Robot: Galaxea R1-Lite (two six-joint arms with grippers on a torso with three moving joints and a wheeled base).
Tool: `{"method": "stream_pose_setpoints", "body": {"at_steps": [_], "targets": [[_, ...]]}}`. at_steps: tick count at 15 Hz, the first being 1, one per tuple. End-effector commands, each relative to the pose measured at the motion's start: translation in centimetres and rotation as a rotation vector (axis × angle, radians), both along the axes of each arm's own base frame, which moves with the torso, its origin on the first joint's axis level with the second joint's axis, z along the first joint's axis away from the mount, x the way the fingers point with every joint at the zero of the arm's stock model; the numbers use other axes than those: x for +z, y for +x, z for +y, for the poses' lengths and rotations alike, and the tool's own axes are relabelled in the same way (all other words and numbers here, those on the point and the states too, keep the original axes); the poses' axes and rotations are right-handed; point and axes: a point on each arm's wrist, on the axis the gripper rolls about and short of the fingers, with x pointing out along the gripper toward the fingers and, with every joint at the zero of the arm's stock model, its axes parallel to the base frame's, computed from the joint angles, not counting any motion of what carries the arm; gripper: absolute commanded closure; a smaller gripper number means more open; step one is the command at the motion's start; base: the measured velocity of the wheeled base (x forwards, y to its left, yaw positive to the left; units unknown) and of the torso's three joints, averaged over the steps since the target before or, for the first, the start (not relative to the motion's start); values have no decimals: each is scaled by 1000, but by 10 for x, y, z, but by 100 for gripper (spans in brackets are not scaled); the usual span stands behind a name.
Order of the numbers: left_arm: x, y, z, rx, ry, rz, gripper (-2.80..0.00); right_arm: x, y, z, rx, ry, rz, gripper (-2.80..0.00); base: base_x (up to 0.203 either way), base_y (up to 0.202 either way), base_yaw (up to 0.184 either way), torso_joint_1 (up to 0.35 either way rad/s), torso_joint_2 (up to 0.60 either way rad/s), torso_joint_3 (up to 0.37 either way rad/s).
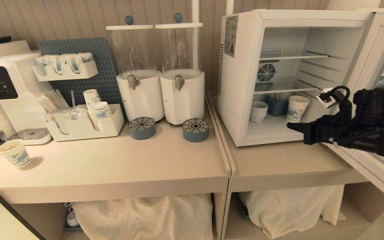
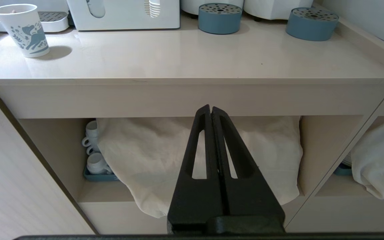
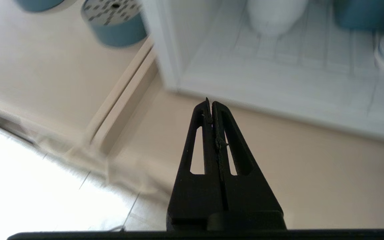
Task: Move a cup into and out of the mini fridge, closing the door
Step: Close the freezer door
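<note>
The small white cup [image 1: 258, 111] is seen on the bottom shelf of the mini fridge [image 1: 242, 83], whose door [image 1: 383, 100] is swung open. From the right gripper [image 1: 292, 126], pressed shut and empty, it lies at ten o'clock in the head view. The left gripper [image 2: 211, 111] is parked below the counter, likewise shut.

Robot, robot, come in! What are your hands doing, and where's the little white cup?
Right gripper shut, empty, outside fridge front. Left gripper shut, parked below counter. Cup inside mini fridge, bottom shelf. Door open; nothing in the way.
</note>
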Motion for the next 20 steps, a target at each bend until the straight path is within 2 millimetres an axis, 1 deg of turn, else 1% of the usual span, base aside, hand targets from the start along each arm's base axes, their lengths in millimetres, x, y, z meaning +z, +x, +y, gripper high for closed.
{"method": "stream_pose_setpoints", "body": {"at_steps": [1, 2, 3, 5, 6, 9, 10, 12, 13, 15, 16, 17, 18, 19, 20], "targets": [[0, 0, 0, 1, -1, 1, 0, 27, -47, -3, -1, 5, -82, 0, 0, 0, 0, 0, 0, 0], [0, 0, 0, 1, -1, 1, 0, 34, -75, -5, -7, 5, -114, 0, 0, 0, 0, 0, 0, 0], [0, 0, 0, 1, -1, 1, 0, 37, -103, -8, -20, 5, -142, 0, 0, 0, 0, 0, 0, 0], [0, 0, 0, 1, -1, 1, 0, 33, -152, -12, -64, -1, -186, 0, 0, 0, 0, 0, 0, 0], [0, 0, 0, 1, -2, 0, 0, 30, -174, -13, -102, -9, -211, 0, 0, 0, 0, 0, 0, 0], [0, 0, 0, 1, -2, 0, 0, 20, -226, -16, -240, -40, -256, 0, 0, 0, 0, 0, 0, 0], [0, 0, 0, 2, -2, 0, 0, 16, -241, -17, -257, -43, -261, 0, 0, 0, 0, 0, 0, 0], [0, 0, 0, 1, -2, 0, 0, 7, -280, -18, -279, -38, -321, 0, 0, 0, 0, 0, 0, 0], [0, 0, 0, 3, -2, 0, 0, 0, -298, -19, -288, -34, -349, 0, 0, 0, 0, 0, 0, 0], [0, 0, 0, 1, -2, 0, 0, -21, -335, -20, -318, -20, -423, 0, 0, 0, 0, 0, 0, 0], [0, 0, 0, 3, -2, 0, 0, -32, -346, -20, -341, -13, -453, 0, 0, 0, 0, 0, 0, 0], [0, 0, 0, 1, -2, 0, 0, -43, -352, -21, -388, -4, -477, 0, 0, 0, 0, 0, 0, 0], [0, 0, 0, 1, -2, 0, 0, -55, -352, -22, -439, 1, -484, 0, 0, 0, 0, 0, 0, 0], [0, 0, 0, 3, -2, 0, 0, -69, -345, -23, -472, 6, -480, 0, 0, 0, 0, 0, 0, 0], [0, 0, 0, 3, -2, 0, 0, -78, -340, -23, -499, 16, -484, 0, 0, 0, 0, 0, 0, 0]]}}
